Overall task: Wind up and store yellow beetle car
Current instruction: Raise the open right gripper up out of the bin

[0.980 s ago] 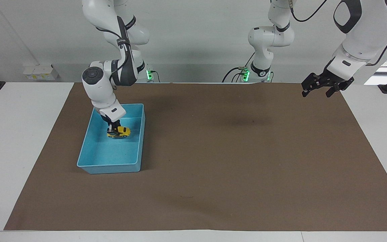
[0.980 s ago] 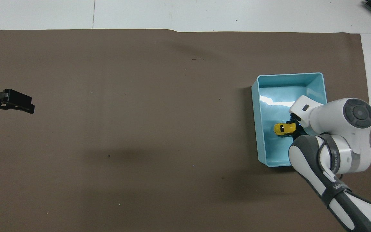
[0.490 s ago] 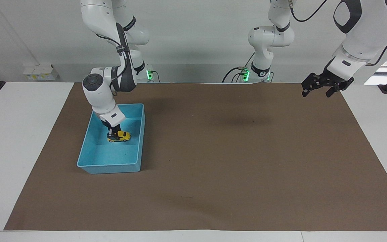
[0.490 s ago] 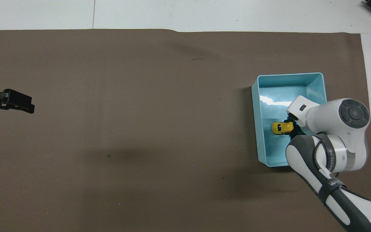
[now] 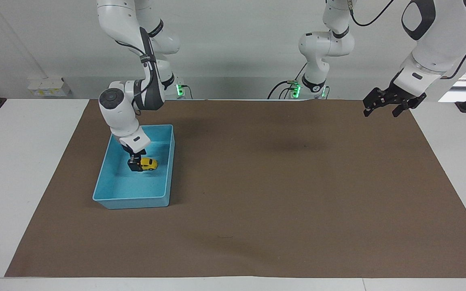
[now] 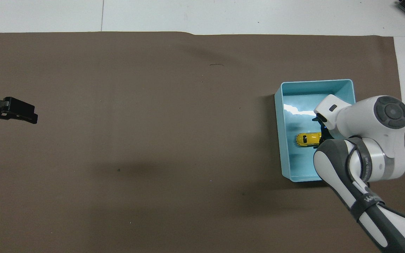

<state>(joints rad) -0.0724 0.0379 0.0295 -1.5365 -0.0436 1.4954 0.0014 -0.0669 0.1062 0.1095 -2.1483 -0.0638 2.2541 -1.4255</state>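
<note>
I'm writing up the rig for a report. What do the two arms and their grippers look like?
Both arms have glossy white rounded shells with dark grey joint bands and round grey joint caps. The right gripper and left gripper are black. Black cables run along the upper links, and green lights glow at both bases.

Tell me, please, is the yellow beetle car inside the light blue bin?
Inside: the yellow beetle car sits within the light blue bin walls, at the right gripper.

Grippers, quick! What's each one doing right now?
Right gripper: down in the blue bin at the yellow beetle car; open, not gripping it.
Left gripper: open, holding nothing, waiting.
</note>
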